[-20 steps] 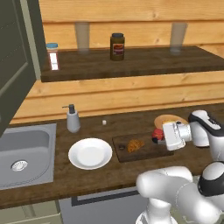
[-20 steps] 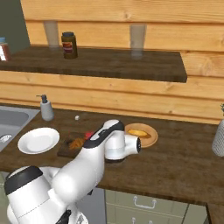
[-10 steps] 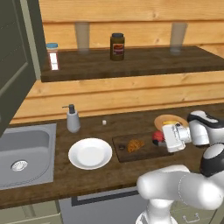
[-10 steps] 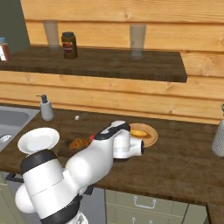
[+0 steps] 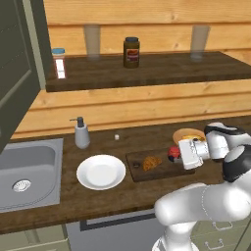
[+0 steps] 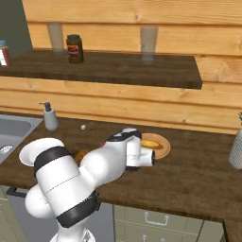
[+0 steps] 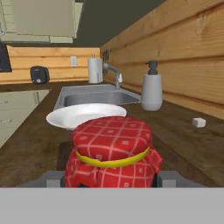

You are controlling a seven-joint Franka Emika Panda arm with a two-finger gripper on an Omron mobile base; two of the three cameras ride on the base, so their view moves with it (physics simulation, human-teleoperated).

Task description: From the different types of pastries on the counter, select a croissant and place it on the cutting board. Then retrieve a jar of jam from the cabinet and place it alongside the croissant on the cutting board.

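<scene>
1. Jar of jam (image 7: 112,153), red checked cloth top w/ yellow band, sits low between the gripper (image 7: 112,178) fingers (image 7: 51,179); they press its two sides, pinching it.
2. Left base view: jar at right end of cutting board (image 5: 159,166); can't tell if it touches the board.
3. Croissant (image 5: 151,162) lies mid-board, just left of jar.
4. Round white plate (image 5: 101,172) on counter (image 5: 117,196), just left of board.
5. Yellow-orange pastry (image 6: 150,143) on tan plate (image 6: 160,150), behind gripper.
6. Soap dispenser (image 5: 81,133) near wall, steel sink (image 5: 27,169) far left.
7. Brown jar (image 5: 131,52) on wooden shelf (image 5: 162,68) above; cabinet (image 5: 17,68) door at left edge.
</scene>
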